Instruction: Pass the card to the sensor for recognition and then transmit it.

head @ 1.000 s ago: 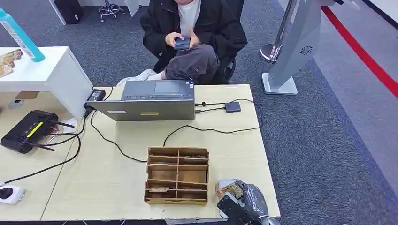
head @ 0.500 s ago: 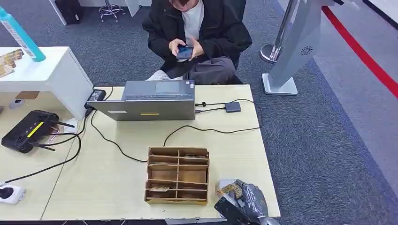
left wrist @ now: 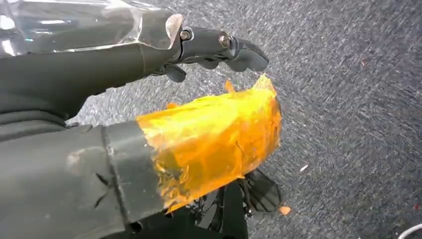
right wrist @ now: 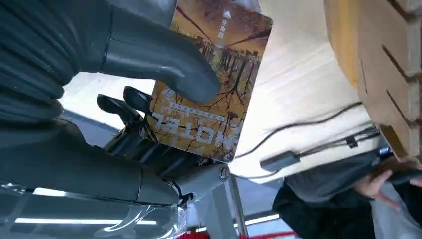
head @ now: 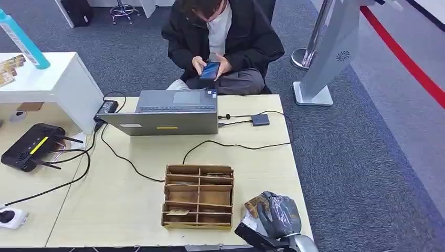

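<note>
The right hand (head: 274, 218) pinches the card (right wrist: 209, 94) under its thumb, beside the wooden organizer (head: 198, 197); the left hand (left wrist: 149, 124) hangs with nothing in it, fingers apart.

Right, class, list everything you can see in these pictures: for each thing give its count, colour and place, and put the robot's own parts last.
Card: one, brown with a tree picture, held in the right hand.
Card sensor: one, small dark square, on the table right of the laptop, cabled.
Wooden divider box: one, brown, near edge of the table, some cards in its slots.
Laptop: one, grey, far side of the table.
Table: one, light wood.
Router: one, black, left of the table.
White shelf: one, far left.
Bottle: one, teal, on the shelf.
Person: one, dark jacket, seated behind the table, holding a phone.
Right hand: dark grey, by the table's near right corner.
Left hand: dark grey with orange tape, above the carpet, holding nothing.
</note>
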